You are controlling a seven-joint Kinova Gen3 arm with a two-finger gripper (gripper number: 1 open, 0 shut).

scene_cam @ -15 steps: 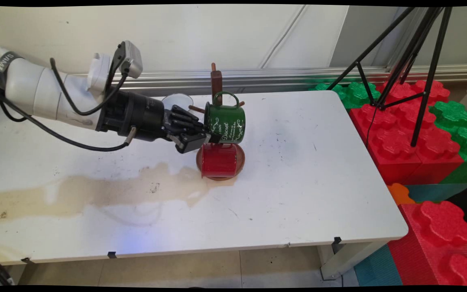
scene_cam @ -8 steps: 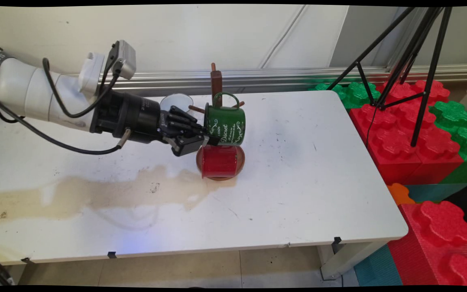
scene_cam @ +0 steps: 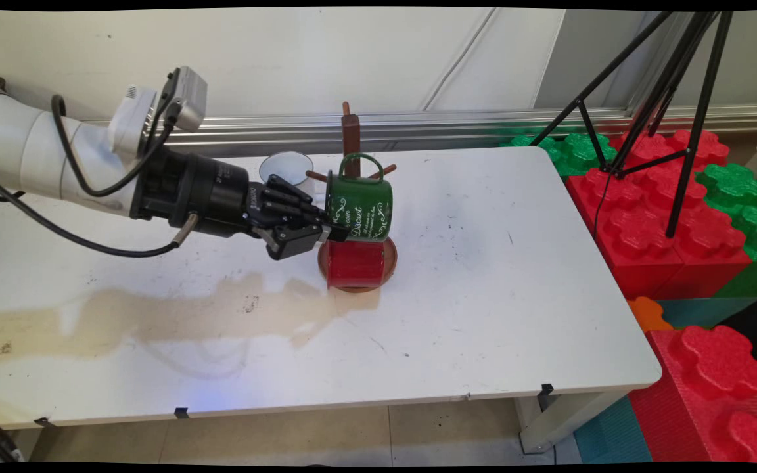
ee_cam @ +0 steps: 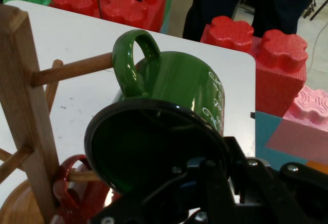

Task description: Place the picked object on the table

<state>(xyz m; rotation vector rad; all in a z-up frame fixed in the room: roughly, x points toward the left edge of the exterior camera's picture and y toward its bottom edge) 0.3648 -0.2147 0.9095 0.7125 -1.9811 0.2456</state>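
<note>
Green enamel mug point(scene_cam: 359, 206), pinched at its rim by the end effector point(scene_cam: 330, 231), is sliding its handle off a peg of the wooden mug tree point(scene_cam: 351, 135) near the desk's point(scene_cam: 483, 295) far edge, above a red mug point(scene_cam: 354, 264), still held.

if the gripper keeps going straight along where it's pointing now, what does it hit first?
The gripper points right across the table, shut on the green mug's rim. The mug's handle sits at a peg of the wooden mug tree, so probably that peg or post; depth is unclear.
</note>
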